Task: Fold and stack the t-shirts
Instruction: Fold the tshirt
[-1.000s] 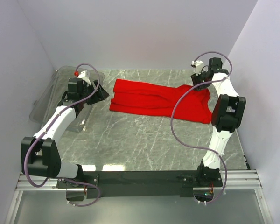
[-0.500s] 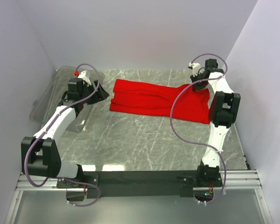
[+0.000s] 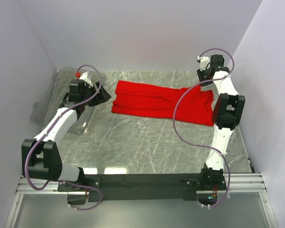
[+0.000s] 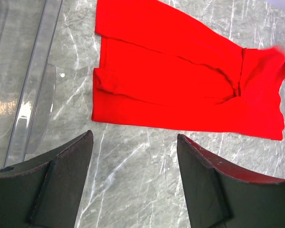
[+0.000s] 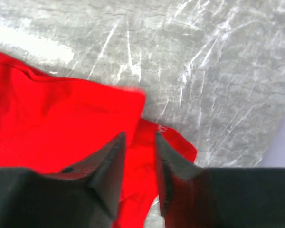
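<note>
The red t-shirt (image 3: 161, 102) lies partly folded across the far middle of the table. It also shows in the left wrist view (image 4: 180, 85) and the right wrist view (image 5: 61, 123). My left gripper (image 3: 104, 95) is open and empty, just left of the shirt's left edge, with bare table between its fingertips (image 4: 135, 135). My right gripper (image 3: 203, 76) hovers over the shirt's far right corner. Its jaws (image 5: 140, 135) stand a narrow gap apart, with red cloth showing beneath them. The cloth edge there is blurred.
A clear plastic bin (image 3: 52, 99) stands at the far left beside my left arm; its rim shows in the left wrist view (image 4: 33, 95). White walls close in the back and both sides. The marble tabletop (image 3: 147, 142) runs forward to the arm bases.
My right gripper has moved back from the shirt's far right corner. The cloth there is blurred and moving. The left arm has not moved.
</note>
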{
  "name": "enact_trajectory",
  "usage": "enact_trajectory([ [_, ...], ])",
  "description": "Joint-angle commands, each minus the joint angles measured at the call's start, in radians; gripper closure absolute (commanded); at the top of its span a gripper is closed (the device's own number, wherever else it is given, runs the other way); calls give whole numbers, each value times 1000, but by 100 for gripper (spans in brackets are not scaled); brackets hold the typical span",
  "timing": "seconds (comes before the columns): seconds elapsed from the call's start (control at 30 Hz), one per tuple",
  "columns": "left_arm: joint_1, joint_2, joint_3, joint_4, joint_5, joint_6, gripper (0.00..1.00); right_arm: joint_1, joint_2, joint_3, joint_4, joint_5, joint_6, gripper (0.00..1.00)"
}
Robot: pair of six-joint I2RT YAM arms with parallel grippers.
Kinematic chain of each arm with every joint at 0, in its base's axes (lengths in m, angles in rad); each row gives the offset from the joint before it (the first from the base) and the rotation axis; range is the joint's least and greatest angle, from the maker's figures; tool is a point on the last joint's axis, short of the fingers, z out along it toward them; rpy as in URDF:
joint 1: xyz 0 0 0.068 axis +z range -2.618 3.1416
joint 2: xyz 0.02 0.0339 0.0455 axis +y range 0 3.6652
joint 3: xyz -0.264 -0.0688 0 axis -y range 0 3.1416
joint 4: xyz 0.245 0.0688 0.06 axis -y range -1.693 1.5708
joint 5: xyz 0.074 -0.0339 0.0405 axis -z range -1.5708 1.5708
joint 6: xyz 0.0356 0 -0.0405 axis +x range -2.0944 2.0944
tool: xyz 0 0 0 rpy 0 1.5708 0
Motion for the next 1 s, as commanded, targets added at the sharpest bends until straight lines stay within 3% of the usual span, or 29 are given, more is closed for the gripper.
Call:
enact_trajectory([
  [0.0, 3, -4, 36, 13, 23, -5, 24, 7, 7, 29, 52, 56, 49, 60],
  [0.07, 3, 1, 42, 8, 23, -3, 24, 7, 8, 33, 49, 45, 51, 52],
  [0.23, 3, 4, 56, 0, 17, 1, 24, 3, -16, 15, 40, 1, 21, 51],
  [0.53, 3, 18, 45, 14, 40, -3, 24, -4, -62, -37, -150, -278, -109, 68],
  [0.77, -6, 67, 65, -10, 71, 15, 24, -4, -231, -301, -63, -346, -135, 68],
  [0.97, -77, 194, 166, -87, -15, 41, 25, -5, -340, -411, -46, -380, -117, 68],
])
